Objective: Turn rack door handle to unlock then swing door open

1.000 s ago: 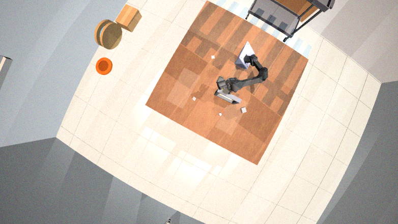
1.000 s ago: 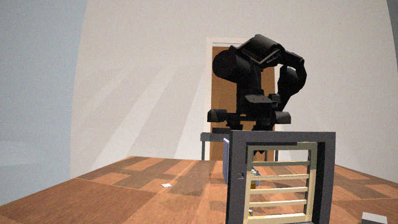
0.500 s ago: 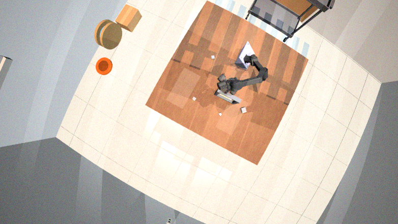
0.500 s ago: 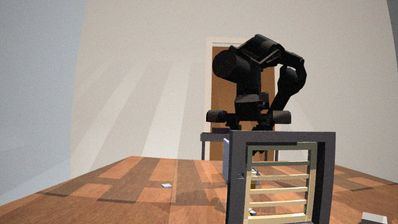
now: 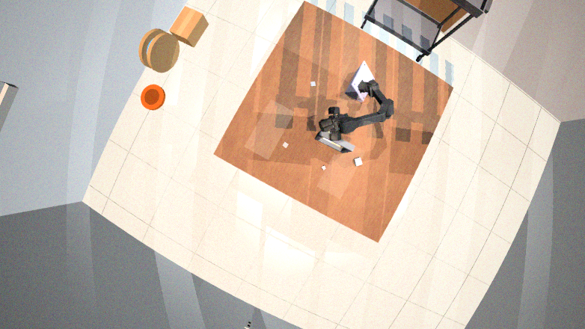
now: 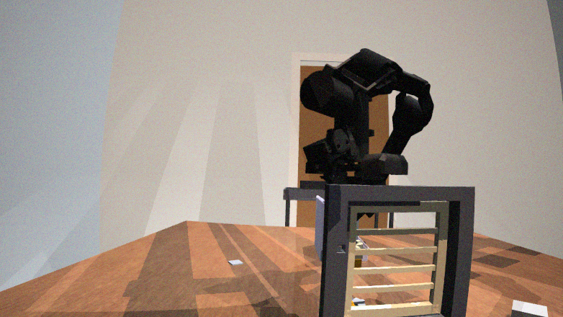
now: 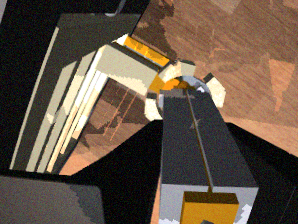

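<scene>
The slatted cream door [image 6: 441, 252] [image 7: 122, 65] stands inside the dark grey rack frame [image 6: 334, 220], with no clear swing visible. In the wrist view the handle [image 7: 187, 120] has dark grey grips pressed together and orange parts at its ends. My gripper [image 7: 190, 129] is shut on the handle, one black finger on each side. The gripper and handle stand at a slant to the door, so the handle is turned at least partway; the exact angle is unclear. In the top and exterior views the fingertips are hidden by the arm and frame.
A white panel [image 5: 363, 77] [image 6: 320, 228] stands behind the rack by the arm's base. Small white blocks [image 5: 357, 161] [image 5: 285, 144] [image 6: 235, 261] lie around the rack on the wooden surface [image 5: 261, 123]. The arm's elbow [image 5: 385, 108] reaches out to one side.
</scene>
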You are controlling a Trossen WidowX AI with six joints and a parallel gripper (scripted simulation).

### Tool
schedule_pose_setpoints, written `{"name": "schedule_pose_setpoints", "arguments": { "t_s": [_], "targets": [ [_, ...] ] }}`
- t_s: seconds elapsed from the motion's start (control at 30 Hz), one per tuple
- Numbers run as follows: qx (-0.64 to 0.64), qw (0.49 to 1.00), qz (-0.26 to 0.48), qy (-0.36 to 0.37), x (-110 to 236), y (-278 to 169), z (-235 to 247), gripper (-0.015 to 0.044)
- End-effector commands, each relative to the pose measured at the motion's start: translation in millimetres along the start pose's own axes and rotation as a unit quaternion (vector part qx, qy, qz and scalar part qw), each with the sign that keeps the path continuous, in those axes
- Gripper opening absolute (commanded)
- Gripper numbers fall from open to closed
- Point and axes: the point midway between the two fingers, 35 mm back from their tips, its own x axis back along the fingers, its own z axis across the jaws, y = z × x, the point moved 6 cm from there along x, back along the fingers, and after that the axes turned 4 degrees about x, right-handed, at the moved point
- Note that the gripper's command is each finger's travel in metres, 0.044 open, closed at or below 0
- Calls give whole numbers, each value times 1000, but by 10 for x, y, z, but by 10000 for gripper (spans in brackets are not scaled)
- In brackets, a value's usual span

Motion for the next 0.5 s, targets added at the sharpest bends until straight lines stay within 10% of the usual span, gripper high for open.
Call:
{"name": "schedule_pose_setpoints", "arguments": {
  "t_s": [0.0,0.47],
  "targets": [
    [-109,994,4,0,-18,-9,1,26],
    [-404,915,4,-1,-18,-8,1,26]
  ]
}}
